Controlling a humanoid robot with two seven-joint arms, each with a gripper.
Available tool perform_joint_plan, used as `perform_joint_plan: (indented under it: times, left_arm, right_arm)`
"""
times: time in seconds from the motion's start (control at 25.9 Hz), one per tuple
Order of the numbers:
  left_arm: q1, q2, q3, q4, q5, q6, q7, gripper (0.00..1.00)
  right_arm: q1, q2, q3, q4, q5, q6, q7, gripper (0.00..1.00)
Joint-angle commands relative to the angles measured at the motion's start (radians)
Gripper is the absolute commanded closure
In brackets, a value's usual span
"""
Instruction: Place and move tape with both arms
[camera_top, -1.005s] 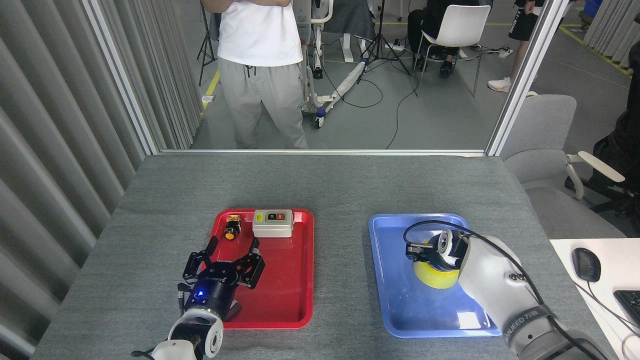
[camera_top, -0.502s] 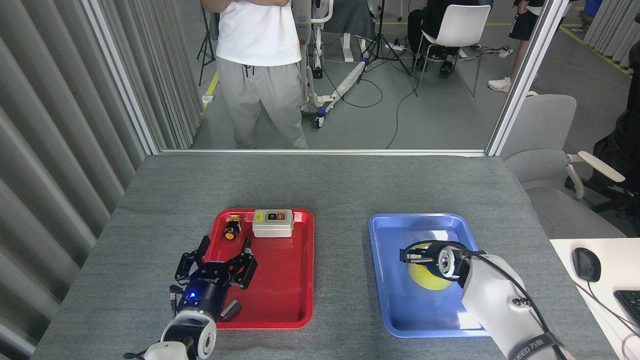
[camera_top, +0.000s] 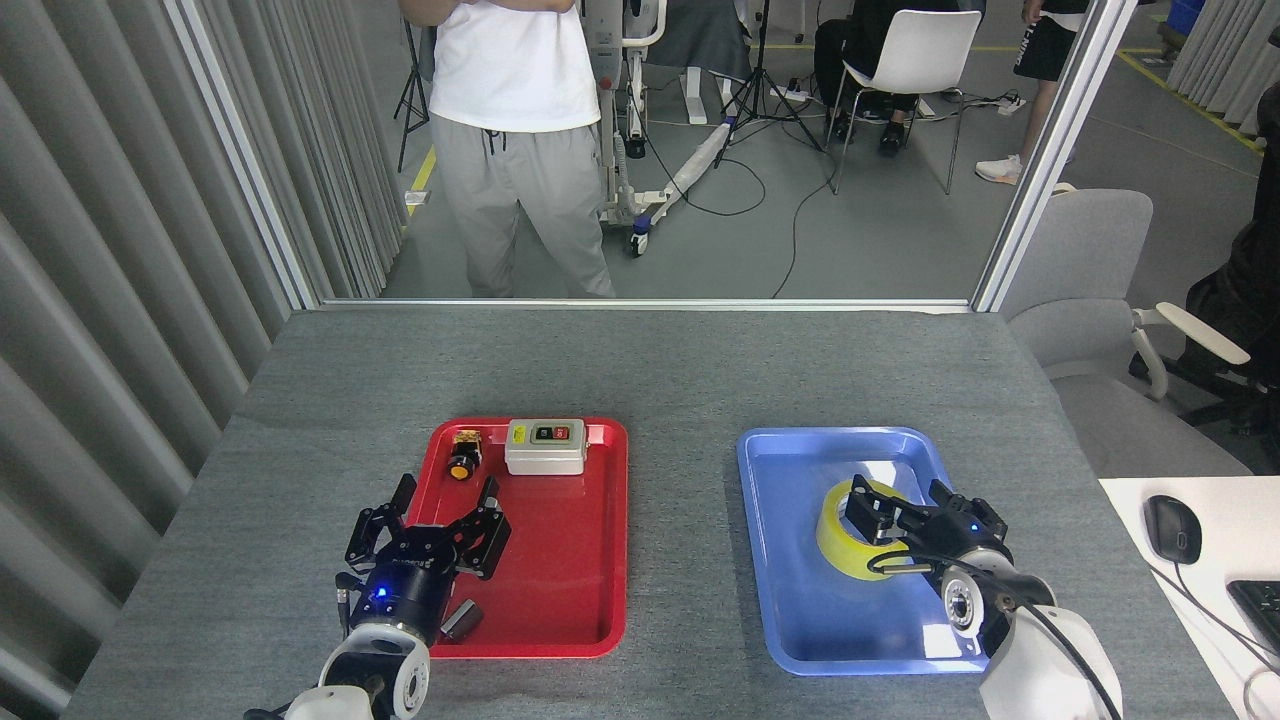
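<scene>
The tape (camera_top: 843, 532), a yellow roll with a pale core, rests in the middle of the blue tray (camera_top: 790, 610). My right gripper (camera_top: 900, 508) hovers at the roll's right side. Its black fingers (camera_top: 868, 512) are spread, and one reaches over the roll's rim toward the core. My left gripper (camera_top: 445, 495) hovers open over the near left edge of the red tray (camera_top: 570, 590), holding nothing.
At the back of the red tray stand a grey switch box (camera_top: 545, 446) and a small yellow push-button (camera_top: 463, 453). A person (camera_top: 515, 130) stands beyond the table's far edge. A side desk with a mouse (camera_top: 1172, 528) lies to the right.
My right arm has risen a little above the tape, which stays in the blue tray. My left gripper has shifted slightly toward me and to the left.
</scene>
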Motion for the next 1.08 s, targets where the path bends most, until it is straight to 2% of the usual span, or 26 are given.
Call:
perform_joint_plan:
  times: [0.0, 0.15, 0.23, 0.35, 0.5, 0.58, 0.7, 0.77, 1.04]
  left_arm:
    - [0.003, -0.001, 0.016, -0.004, 0.0, -0.002, 0.0, 0.0]
    - [0.003, -0.001, 0.018, -0.004, 0.0, -0.002, 0.0, 0.0]
    - [0.003, -0.001, 0.018, -0.004, 0.0, -0.002, 0.0, 0.0]
    - [0.005, -0.001, 0.018, -0.004, 0.0, -0.002, 0.0, 0.0]
    - [0.017, -0.001, 0.018, -0.02, 0.0, -0.002, 0.0, 0.0]
    - [0.017, -0.002, 0.018, -0.024, 0.0, -0.002, 0.0, 0.0]
    - [0.017, -0.004, 0.02, -0.025, 0.0, -0.002, 0.0, 0.0]
    - [0.017, -0.002, 0.02, -0.039, 0.0, -0.002, 0.0, 0.0]
    - [0.018, -0.002, 0.023, -0.048, 0.0, -0.002, 0.0, 0.0]
  right_arm:
    - [0.045, 0.032, -0.081, -0.052, 0.089, -0.061, -0.173, 0.01]
    - [0.054, 0.088, -0.125, -0.082, 0.321, -0.045, -0.417, 0.01]
    - [0.102, 0.098, -0.125, -0.128, 0.359, -0.015, -0.502, 0.01]
    - [0.199, 0.115, -0.122, -0.233, 0.358, 0.019, -0.479, 0.01]
    - [0.291, 0.105, -0.105, -0.306, 0.348, 0.06, -0.384, 0.01]
    - [0.298, 0.1, -0.07, -0.307, 0.319, 0.11, -0.38, 0.01]
    - [0.301, 0.023, -0.006, -0.307, 0.246, 0.156, -0.378, 0.01]
    - [0.301, 0.005, 0.013, -0.307, 0.215, 0.156, -0.378, 0.01]
    - [0.3, 0.002, 0.027, -0.307, 0.212, 0.159, -0.377, 0.01]
